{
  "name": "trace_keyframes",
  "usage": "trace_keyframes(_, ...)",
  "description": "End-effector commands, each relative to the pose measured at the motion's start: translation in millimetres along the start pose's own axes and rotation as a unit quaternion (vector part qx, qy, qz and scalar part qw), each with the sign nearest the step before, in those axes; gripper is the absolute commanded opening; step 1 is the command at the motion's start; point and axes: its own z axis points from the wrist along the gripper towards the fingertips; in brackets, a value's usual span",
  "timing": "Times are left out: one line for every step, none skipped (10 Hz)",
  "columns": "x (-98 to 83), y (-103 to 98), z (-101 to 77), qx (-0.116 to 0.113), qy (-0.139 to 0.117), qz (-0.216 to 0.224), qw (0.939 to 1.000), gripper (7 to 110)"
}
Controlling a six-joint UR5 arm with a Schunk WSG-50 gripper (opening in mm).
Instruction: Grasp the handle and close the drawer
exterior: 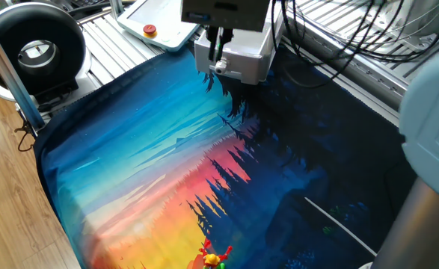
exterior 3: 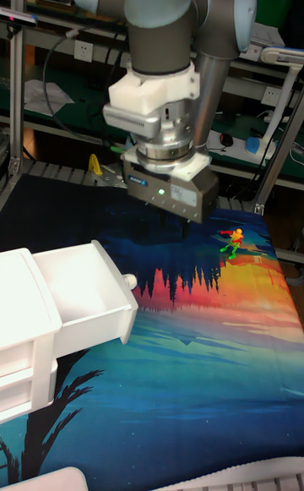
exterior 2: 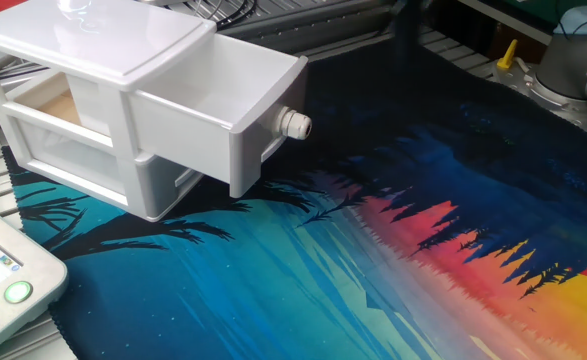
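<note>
I see the white drawer (exterior 2: 208, 115) pulled well out of its unit at the counter's far corner, round handle (exterior 2: 295, 124) forward, while my gripper (exterior: 216, 46) hangs above, its opening unclear, holding nothing.

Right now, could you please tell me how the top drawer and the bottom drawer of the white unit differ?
The top drawer is pulled well out of the unit; the bottom drawer sits pushed in. The top drawer's round knob shows plainly; I cannot see a knob on the bottom drawer. The top drawer's open inside looks empty; the bottom drawer's inside is hidden. Both are white plastic.
</note>
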Motion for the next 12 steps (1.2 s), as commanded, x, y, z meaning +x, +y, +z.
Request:
trace_keyframes(-45.6,-19,28.5,0.022,-0.070,0.004,0.9973,44)
trace_keyframes(-53.3,-23,30.4,0.030,-0.084,0.001,0.9961,66)
trace_keyframes(-59.3,-27,31.7,0.042,-0.093,0.002,0.9948,66)
trace_keyframes(-61.2,-27,36.0,0.045,-0.094,0.004,0.9945,66)
trace_keyframes(-60.2,-25,40.0,0.039,-0.090,0.003,0.9952,66)
trace_keyframes(-62.4,-26,42.4,0.041,-0.092,-0.001,0.9949,66)
trace_keyframes(-66.1,-26,43.7,0.039,-0.096,-0.004,0.9946,66)
trace_keyframes(-71.9,-28,44.4,0.039,-0.101,-0.011,0.9941,66)
trace_keyframes(-77.0,-27,45.3,0.034,-0.104,-0.014,0.9939,88)
trace_keyframes(-81.1,-23,45.9,0.028,-0.106,-0.015,0.9938,88)
trace_keyframes(-84.6,-24,46.4,0.031,-0.109,-0.016,0.9934,88)
trace_keyframes(-87.6,-23,45.6,0.029,-0.113,-0.019,0.9930,88)
